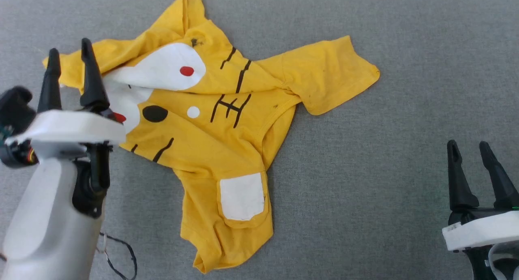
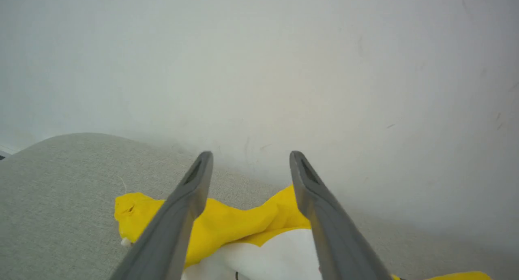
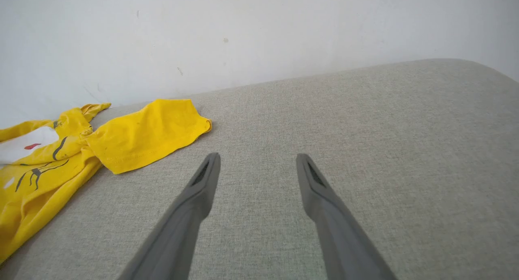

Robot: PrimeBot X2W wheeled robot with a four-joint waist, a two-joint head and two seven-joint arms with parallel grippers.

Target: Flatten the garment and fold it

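Observation:
The garment (image 1: 211, 126), a bright yellow T-shirt with white patches, red dots and black stripes, lies crumpled and partly folded over itself on the grey surface. One sleeve (image 1: 328, 79) spreads to the right. My left gripper (image 1: 69, 53) hovers over the shirt's left edge, open, with nothing between its fingers. In the left wrist view the yellow and white cloth (image 2: 243, 227) lies below the spread fingers of my left gripper (image 2: 250, 156). My right gripper (image 1: 469, 147) stands open at the lower right, well clear of the shirt. The right wrist view has the sleeve (image 3: 146, 134) to the left of my right gripper (image 3: 258, 158).
The grey fabric surface (image 1: 405, 150) extends bare to the right of the shirt. A pale wall (image 3: 259, 33) rises behind the surface's far edge. A thin dark cable (image 1: 121, 255) hangs by my left forearm.

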